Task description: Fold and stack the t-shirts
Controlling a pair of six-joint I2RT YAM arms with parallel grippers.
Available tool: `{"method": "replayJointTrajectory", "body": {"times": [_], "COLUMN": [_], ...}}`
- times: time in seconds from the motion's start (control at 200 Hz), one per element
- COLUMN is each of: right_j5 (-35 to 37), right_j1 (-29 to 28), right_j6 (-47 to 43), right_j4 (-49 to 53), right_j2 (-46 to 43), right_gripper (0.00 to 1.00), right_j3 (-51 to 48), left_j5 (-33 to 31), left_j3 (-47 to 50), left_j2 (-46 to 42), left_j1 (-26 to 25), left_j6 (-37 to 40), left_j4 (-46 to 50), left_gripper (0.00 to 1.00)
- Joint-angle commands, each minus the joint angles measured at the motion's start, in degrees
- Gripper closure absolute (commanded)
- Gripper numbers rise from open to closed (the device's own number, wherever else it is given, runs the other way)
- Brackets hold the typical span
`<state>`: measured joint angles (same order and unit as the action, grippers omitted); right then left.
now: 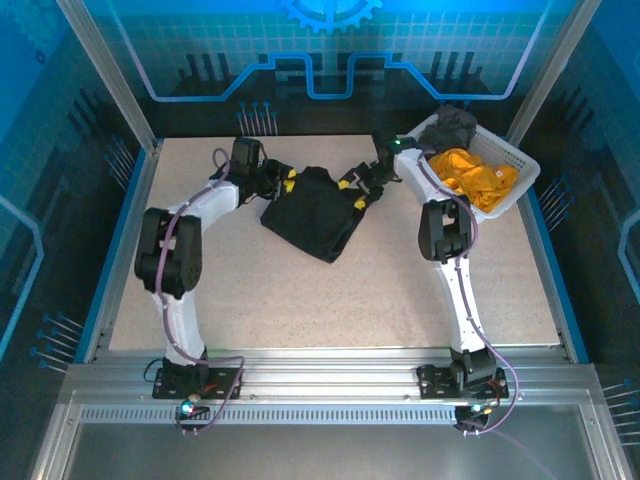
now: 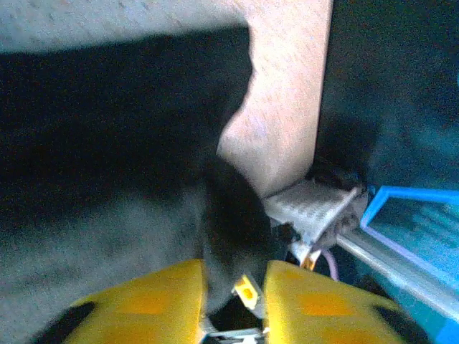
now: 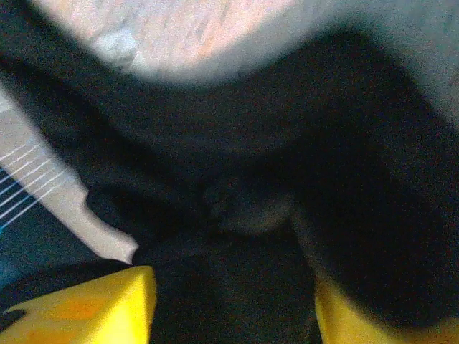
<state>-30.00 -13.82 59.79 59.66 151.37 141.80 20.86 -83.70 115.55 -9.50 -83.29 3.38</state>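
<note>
A large black t-shirt (image 1: 312, 212) lies crumpled and partly folded at the back middle of the table. My left gripper (image 1: 285, 182) is at its upper left edge and my right gripper (image 1: 352, 190) at its upper right edge. In the left wrist view the yellow fingers (image 2: 235, 269) stand a little apart, with a fold of the black t-shirt (image 2: 107, 107) loose between them. In the right wrist view the fingers (image 3: 233, 287) are wide apart over the black t-shirt (image 3: 287, 143). An orange-yellow t-shirt (image 1: 475, 175) and a dark grey t-shirt (image 1: 455, 125) lie in the basket.
The white lattice basket (image 1: 527, 162) stands at the back right corner, close to the right gripper. The speckled table (image 1: 350, 300) has bare surface in front of the black shirt. Metal frame posts and blue walls enclose the table.
</note>
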Motion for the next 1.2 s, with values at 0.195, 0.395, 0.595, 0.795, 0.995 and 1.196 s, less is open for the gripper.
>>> {"method": "replayJointTrajectory", "body": {"times": [0.195,0.395,0.595,0.795,0.995,1.196], "right_j5": [11.7,11.8,14.5,17.5,16.5,15.9], "right_j1": [-0.2,-6.3,-9.6,-7.8,-6.4,-6.2], "right_j6": [-10.6,-6.4,-8.0,-13.3,-11.0,-10.0], "right_j4": [-0.7,-15.0,-18.9,-10.8,-6.1,-1.9], "right_j2": [-22.5,-38.2,-34.7,-21.1,-12.4,-8.1], "right_gripper": [0.25,0.42,0.44,0.39,0.35,0.59], "right_j3": [-16.4,-42.1,-39.4,-20.6,-11.4,-10.6], "left_j5": [0.4,1.3,2.3,3.7,5.4,7.3], "left_j3": [6.2,21.3,24.9,22.9,19.9,19.4], "left_j2": [-13.0,-23.9,-22.0,-15.4,-8.7,-3.6], "left_j1": [0.7,2.5,6.8,9.4,9.6,8.9], "left_j6": [12.7,14.3,15.9,17.7,19.8,17.7], "left_j4": [9.4,8.3,6.8,5.6,4.8,0.8], "left_gripper": [0.52,0.54,0.53,0.52,0.5,0.55]}}
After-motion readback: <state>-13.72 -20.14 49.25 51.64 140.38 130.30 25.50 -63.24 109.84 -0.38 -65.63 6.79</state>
